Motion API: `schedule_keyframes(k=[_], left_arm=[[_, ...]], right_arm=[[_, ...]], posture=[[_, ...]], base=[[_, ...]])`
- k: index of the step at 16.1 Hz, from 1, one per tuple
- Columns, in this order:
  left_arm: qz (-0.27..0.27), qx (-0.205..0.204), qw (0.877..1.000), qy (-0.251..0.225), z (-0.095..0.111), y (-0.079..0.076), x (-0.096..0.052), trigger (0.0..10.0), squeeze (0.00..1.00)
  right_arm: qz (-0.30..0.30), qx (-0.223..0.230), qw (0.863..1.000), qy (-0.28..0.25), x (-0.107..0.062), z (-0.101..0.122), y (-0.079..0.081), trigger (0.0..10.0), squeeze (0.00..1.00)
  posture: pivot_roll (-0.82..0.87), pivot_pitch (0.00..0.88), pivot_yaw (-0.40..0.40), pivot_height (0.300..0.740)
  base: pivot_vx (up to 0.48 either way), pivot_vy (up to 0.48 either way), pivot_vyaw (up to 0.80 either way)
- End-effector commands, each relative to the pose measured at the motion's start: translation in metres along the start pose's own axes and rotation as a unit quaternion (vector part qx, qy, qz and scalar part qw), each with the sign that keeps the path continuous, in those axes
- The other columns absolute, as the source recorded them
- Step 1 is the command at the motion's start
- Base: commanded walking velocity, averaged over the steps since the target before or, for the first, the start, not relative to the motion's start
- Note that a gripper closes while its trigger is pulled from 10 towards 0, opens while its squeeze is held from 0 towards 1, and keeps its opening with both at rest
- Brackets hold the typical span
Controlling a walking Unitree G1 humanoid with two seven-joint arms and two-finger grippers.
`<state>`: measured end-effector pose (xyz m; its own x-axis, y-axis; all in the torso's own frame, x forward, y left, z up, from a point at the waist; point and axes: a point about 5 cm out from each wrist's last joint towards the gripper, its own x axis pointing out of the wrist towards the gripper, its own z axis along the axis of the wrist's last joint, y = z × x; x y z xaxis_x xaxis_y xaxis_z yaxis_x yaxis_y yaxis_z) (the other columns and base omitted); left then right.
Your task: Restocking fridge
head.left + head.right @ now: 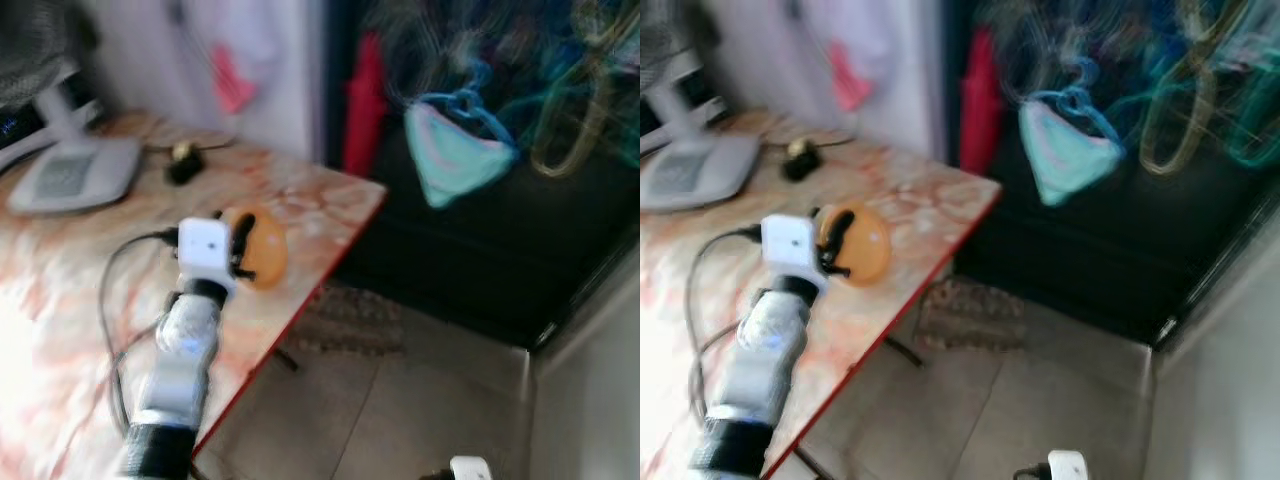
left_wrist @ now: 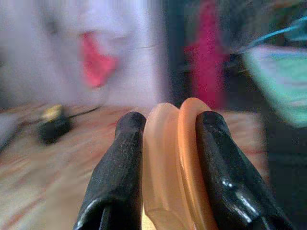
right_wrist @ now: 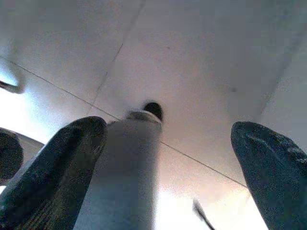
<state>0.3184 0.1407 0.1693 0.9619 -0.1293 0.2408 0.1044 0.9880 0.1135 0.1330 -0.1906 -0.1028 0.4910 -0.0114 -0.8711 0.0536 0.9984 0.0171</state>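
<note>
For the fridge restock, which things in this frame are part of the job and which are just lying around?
Part of the job:
- orange round item, pinched between the left gripper fingers above the marble-pattern table
- right gripper, open, pointing at the floor

Lying about:
- white fan base
- small dark object with cable
- hanging turquoise bag
- red cloth

- Left gripper [image 2: 168,191]: fingers [image 2: 117,187] of glossy black plastic, smooth, with bright highlights.
- Orange object [image 2: 175,158], clamped between those fingers: translucent, smooth, looks like plastic or rubber; exact material unclear.
- Left arm [image 1: 185,350]: silver, shiny metallic finish; white plastic wrist block.
- Table [image 1: 300,215]: smooth marbled pink-and-cream top, red edge strip.
- Fan base [image 1: 75,175], at the table's far left corner: white plastic, matt.
- Floor [image 3: 192,72]: pale smooth tiles, thin joints.
- Right gripper [image 3: 168,158]: matt black fingers, spread wide.
- Hanging garment [image 1: 455,150]: teal cloth, blurred.
</note>
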Motion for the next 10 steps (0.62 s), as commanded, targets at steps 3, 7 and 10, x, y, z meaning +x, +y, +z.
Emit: schedule_keyframes(k=[3, 7, 10], left_arm=[[0.004, 0.007, 1.000, -0.004, 0.0006, 0.0055, -0.0001, 10.0, 0.00], [0.004, 0.008, 1.000, -0.005, 0.0000, 0.0053, -0.0003, 10.0, 0.00], [-0.004, 0.010, 1.000, -0.001, -0.0023, 0.0039, -0.0006, 10.0, 0.00]], right_arm=[[0.002, 0.006, 1.000, 0.001, 0.0004, 0.0004, 0.0018, 10.0, 0.00], [0.002, 0.006, 1.000, 0.001, 0.0005, 0.0007, 0.0020, 10.0, 0.00], [0.002, 0.008, 1.000, 0.000, 0.0006, 0.0008, 0.0031, 10.0, 0.00]], posture=[[0.08, 0.011, 0.032, 0.740], [0.08, 0.011, 0.034, 0.740], [0.08, 0.008, 0.039, 0.740]], base=[[0.000, 0.000, -0.74], [0.000, 0.000, -0.74], [0.000, 0.000, -0.74]])
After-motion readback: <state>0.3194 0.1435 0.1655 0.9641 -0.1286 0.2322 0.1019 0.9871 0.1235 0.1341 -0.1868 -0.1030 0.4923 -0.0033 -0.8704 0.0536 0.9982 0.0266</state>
